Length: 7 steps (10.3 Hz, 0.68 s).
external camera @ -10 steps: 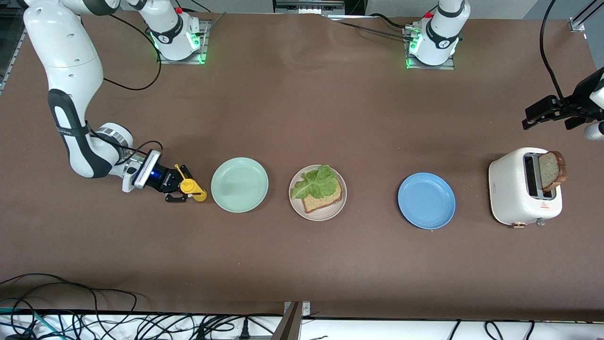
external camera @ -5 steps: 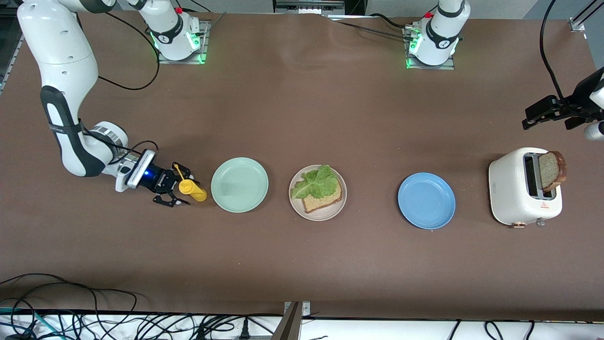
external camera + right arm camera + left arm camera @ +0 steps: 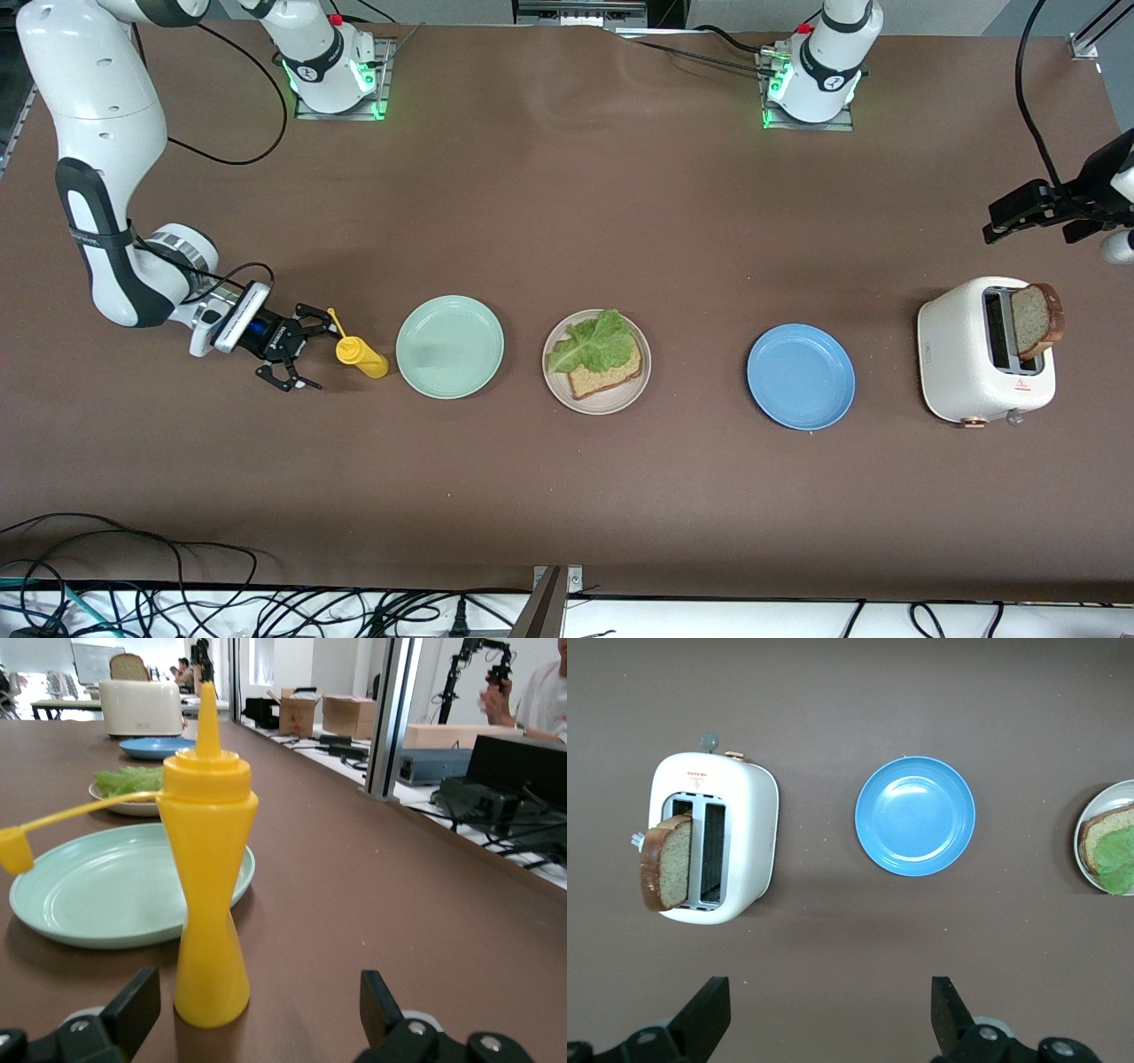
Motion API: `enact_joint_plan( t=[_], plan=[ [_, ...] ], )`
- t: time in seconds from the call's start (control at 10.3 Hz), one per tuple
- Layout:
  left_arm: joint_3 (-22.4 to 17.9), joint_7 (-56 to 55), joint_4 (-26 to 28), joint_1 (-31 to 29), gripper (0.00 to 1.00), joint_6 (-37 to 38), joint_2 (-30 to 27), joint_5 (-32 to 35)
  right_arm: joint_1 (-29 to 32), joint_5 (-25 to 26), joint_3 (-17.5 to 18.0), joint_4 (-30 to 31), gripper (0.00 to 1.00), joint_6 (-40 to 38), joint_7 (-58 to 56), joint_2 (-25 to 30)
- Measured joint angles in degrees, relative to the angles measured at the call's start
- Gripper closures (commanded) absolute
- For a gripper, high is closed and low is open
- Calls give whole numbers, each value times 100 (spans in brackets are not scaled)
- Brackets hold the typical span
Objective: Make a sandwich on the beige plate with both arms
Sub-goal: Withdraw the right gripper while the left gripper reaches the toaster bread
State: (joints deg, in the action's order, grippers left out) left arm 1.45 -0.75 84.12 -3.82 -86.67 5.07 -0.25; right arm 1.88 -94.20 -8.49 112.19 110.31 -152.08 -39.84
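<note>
**A:** Though the right gripper (image 3: 297,352) sits low at the left of the front view, its fingers are spread wide with nothing between them. The yellow squeeze bottle (image 3: 361,356) stands just beside it, apart from both fingers, upright on the table with its tethered cap (image 3: 15,849) hanging loose.

**B:** So the bottle is parked there on purpose?

**A:** I'd judge so: it stands clear of the mint-green plate (image 3: 449,346) next to it, out of the way of the sandwich work. In the right wrist view it fills the middle of the frame, between the two fingers but touching neither.

**B:** And the left gripper (image 3: 1028,213)?

**A:** At the right edge of the front view, up in the air near the toaster (image 3: 985,351). Its wrist view shows both fingers wide apart and empty (looking straight down on the table).

**B:** Where does the sandwich stand?

**A:** Half built. The beige plate (image 3: 596,361) lies in the middle of the frame, between the mint-green plate and the blue plate (image 3: 800,376), holding one bread slice (image 3: 606,376) with the lettuce leaf (image 3: 590,344) on top. The second slice (image 3: 1035,319) stands popped up in the toaster's slot, which is probably why the left gripper waits close by: that slice likely goes on next.
</note>
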Motion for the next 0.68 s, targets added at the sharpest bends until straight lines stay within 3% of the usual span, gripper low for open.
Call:
enact_joint_plan(
  t=[0.29, 0.68],
  plan=[
    [-21, 246, 1, -449, 0, -22, 208, 0, 8, 667, -3, 152, 0, 700, 1303, 475],
    [-28, 469, 3, -654, 0, -498, 561, 427, 15, 2019, -6, 184, 0, 1332, 3183, 1086]
  ],
)
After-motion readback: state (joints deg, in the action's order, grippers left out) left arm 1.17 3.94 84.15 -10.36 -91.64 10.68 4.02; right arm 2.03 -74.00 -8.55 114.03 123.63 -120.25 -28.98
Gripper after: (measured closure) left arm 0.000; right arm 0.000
